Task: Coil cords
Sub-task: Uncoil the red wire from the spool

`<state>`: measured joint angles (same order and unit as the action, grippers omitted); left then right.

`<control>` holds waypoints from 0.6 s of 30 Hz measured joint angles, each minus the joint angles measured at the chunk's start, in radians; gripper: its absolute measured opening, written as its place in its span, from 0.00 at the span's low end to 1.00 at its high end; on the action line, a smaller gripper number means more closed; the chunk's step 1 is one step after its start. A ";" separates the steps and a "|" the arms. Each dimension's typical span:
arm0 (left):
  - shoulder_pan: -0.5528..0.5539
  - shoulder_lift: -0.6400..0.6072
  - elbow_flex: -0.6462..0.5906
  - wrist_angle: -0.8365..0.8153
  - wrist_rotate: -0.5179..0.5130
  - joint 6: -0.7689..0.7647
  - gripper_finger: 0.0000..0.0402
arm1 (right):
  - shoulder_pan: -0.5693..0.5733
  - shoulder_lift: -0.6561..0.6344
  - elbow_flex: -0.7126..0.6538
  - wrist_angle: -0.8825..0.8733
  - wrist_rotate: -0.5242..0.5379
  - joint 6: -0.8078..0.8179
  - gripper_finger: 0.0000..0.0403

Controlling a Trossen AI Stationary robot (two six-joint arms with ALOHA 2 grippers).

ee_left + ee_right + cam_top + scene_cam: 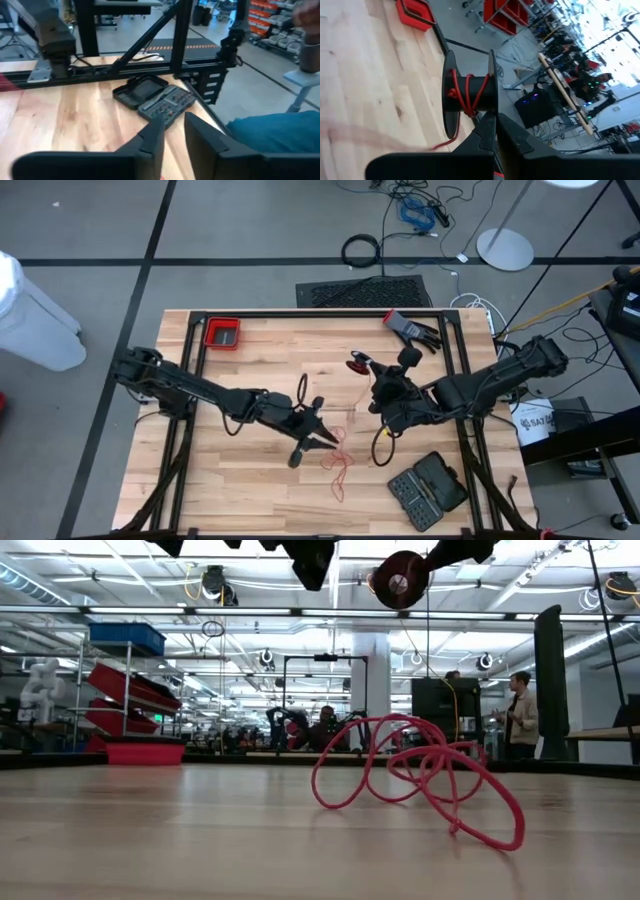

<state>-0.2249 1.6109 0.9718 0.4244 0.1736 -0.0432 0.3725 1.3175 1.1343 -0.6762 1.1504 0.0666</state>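
Note:
A thin red cord point(336, 458) lies in loose loops point(415, 780) on the wooden table, resting on the lower curves of its loops. One end is wound on a small black spool point(470, 95), which shows high up in the low view point(400, 580). My right gripper point(492, 122) is shut on that spool, held above the table right of centre point(358, 365). My left gripper point(320, 440) hovers just left of the loose loops. Its fingers point(175, 135) stand open with nothing between them. My right gripper pinches the rim of one of the spool's flanges point(492, 107) between its two fingertips. The fingers come nearly level from the table's right side. The spool is lifted clear of the table, its axle roughly level, and red cord point(440, 145) trails from it toward the table.
A black tool case point(428, 490) lies open near the front right corner point(152, 97). A red tray point(222, 334) sits at the far left and a black-and-red glove point(412, 330) at the far right. Black frame bars point(320, 313) edge the table. People stand in the room behind.

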 joint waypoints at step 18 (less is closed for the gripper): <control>0.003 -0.131 0.000 -0.183 -0.201 0.004 0.30 | 0.023 -0.123 0.000 -0.024 -0.137 0.140 0.00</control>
<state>-0.2222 1.4798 0.9718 0.2413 -0.0272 -0.0391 0.3952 1.1950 1.1343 -0.6998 1.0132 0.2066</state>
